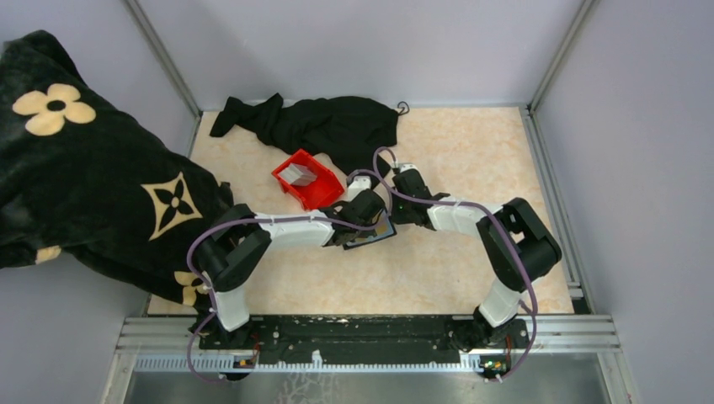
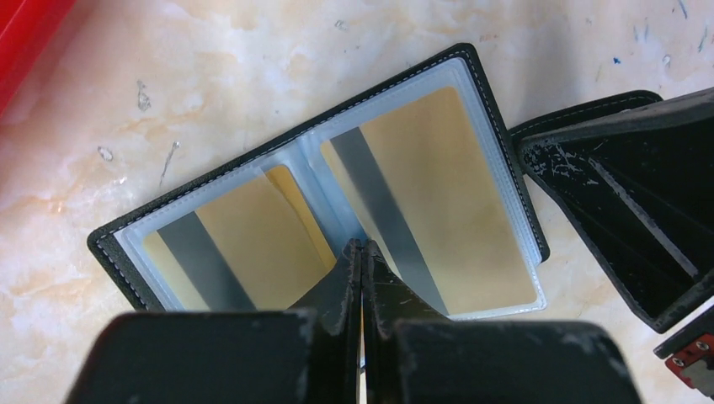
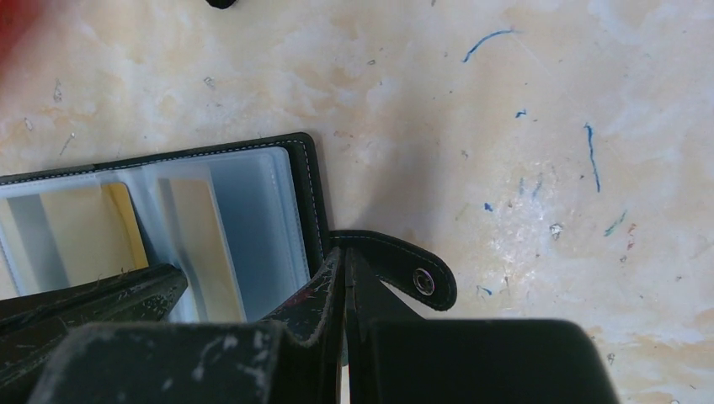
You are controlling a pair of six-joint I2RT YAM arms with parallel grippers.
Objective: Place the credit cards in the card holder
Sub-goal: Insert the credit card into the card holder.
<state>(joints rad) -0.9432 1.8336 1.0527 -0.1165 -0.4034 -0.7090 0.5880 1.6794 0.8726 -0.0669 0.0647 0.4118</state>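
The red bin [image 1: 320,195] at the left holds grey-white cards [image 1: 296,173]. Just right of it, the card holder [image 2: 307,156] lies open on the desk [image 1: 438,278]. A gold card [image 2: 253,244] fills its left clear sleeve and a second gold card [image 2: 446,210] its right. The left gripper [image 2: 362,252], jaws pressed together, points at the fold. The right gripper [image 3: 345,265], likewise closed, sits at the holder's right edge by the snap strap [image 3: 417,278].

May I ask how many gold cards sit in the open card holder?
2 gold cards: one in the card holder's left pocket, one in the right; more may hide behind.
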